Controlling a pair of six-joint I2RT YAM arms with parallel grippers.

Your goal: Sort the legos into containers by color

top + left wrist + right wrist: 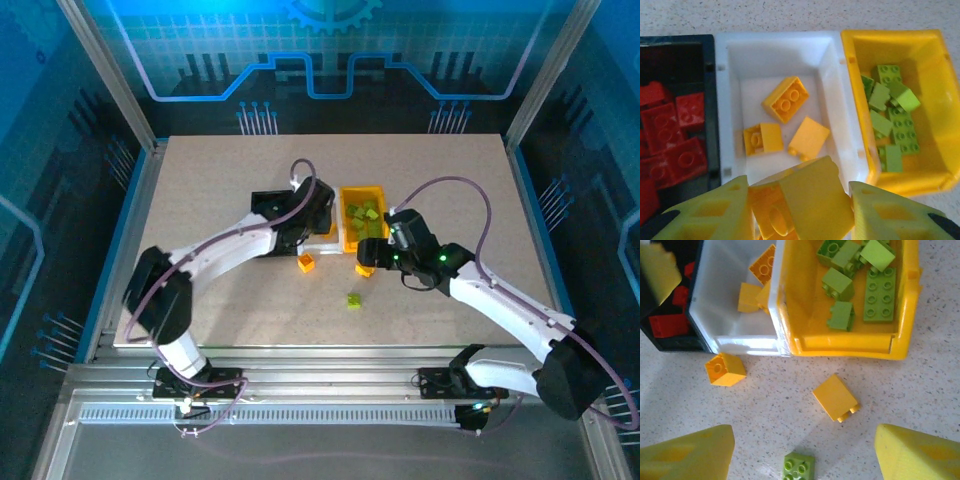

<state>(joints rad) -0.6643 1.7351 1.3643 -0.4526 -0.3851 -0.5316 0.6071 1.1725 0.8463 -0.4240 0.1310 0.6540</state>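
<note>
Above the white rectangular plastic bin (775,38), the left gripper (799,210) clasps a yellow-orange plastic brick (812,192). The right gripper (805,432) hangs released over the speckled table (925,370).

My yellow fingers (705,210), yellow-orange brick (805,200), red bricks (670,135) in black bin (710,100), white bin (775,55), lime bricks (890,120) in yellow bin (935,100), speckled beige table (765,415)

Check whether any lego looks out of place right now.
Nothing is mis-sorted. Three lie loose on the table: a yellow-orange brick near the white bin, another near the yellow bin, and a green brick.
</note>
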